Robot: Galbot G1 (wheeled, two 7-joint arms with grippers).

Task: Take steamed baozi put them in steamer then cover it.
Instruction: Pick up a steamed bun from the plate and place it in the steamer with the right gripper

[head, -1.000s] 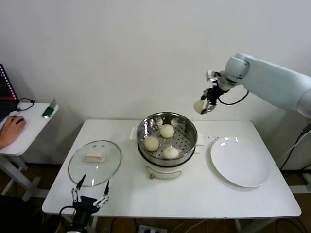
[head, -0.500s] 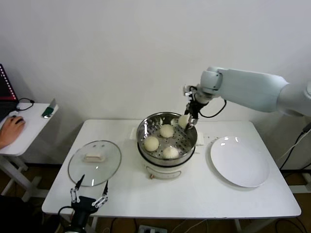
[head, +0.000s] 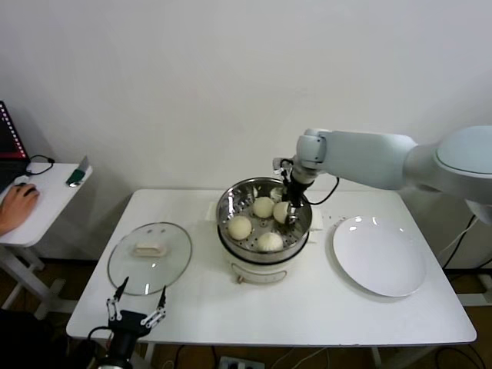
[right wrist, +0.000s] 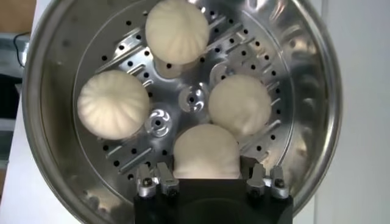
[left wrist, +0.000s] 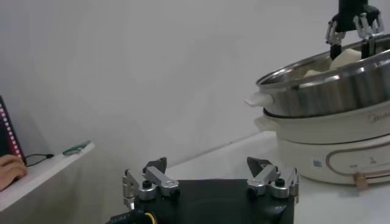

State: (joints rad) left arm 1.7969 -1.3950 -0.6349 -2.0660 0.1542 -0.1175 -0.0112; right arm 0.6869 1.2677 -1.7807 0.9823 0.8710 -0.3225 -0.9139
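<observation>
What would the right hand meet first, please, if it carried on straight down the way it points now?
Probably the steamer's perforated floor: the right hand points down into it, holding the fourth baozi just above that floor. How much gap remains is unclear.

The white table (head: pixel 307 307) carries the steamer (head: pixel 265 231) at its middle near the back edge, the cover (head: pixel 150 257) toward its left edge, and a white plate (head: pixel 379 255) toward its right edge.

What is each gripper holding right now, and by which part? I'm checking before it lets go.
The right gripper holds the fourth steamed baozi by its two sides, inside the steamer. The left gripper is open and holds nothing.
</observation>
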